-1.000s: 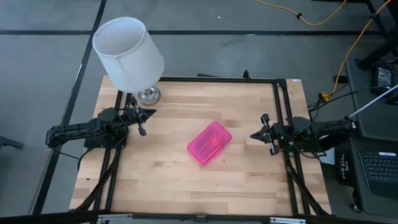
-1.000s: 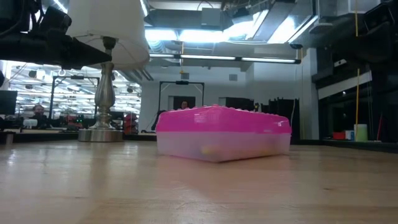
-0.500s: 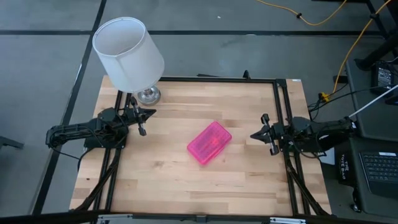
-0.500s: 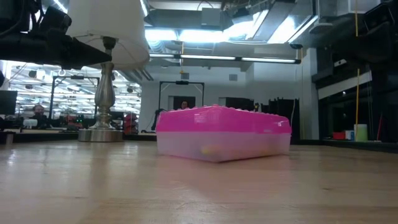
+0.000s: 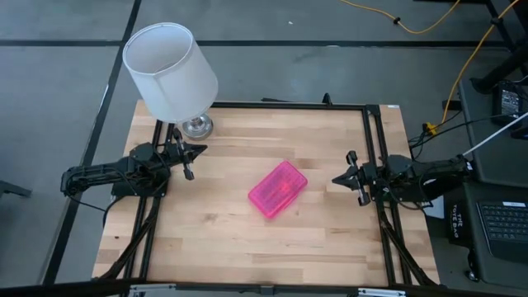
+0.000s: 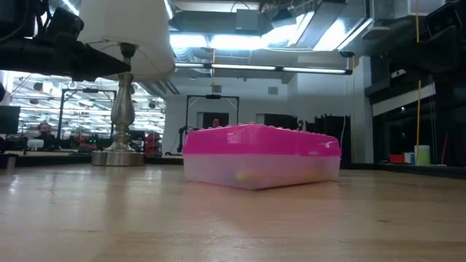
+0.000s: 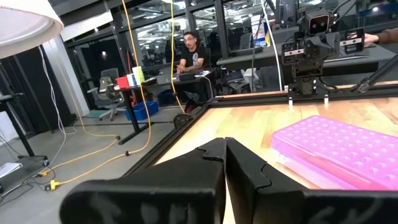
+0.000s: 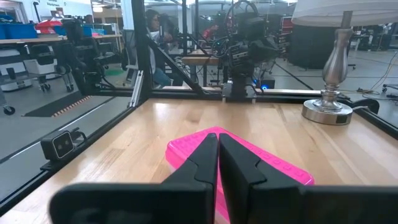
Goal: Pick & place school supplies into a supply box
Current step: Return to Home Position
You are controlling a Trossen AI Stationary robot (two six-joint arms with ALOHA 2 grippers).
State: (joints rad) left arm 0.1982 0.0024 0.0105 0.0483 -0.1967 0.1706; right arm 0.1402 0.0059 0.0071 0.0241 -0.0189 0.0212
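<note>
Shows the supply box [image 5: 278, 189] lying lid-shut and slantwise at the middle of the surface [image 5: 231, 239], with left gripper [image 7: 225, 144] and right gripper [image 8: 218, 138] parked well apart at opposite edges, fingers closed on nothing, presumably a rest pose after finished packing.

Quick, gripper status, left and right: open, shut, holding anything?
Left gripper: shut, holding nothing, parked at the table's left side.
Right gripper: shut, holding nothing, parked at its right side.

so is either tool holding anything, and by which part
Nothing is held: the left tool and right tool are shut, empty, away from the pink supply box.
</note>
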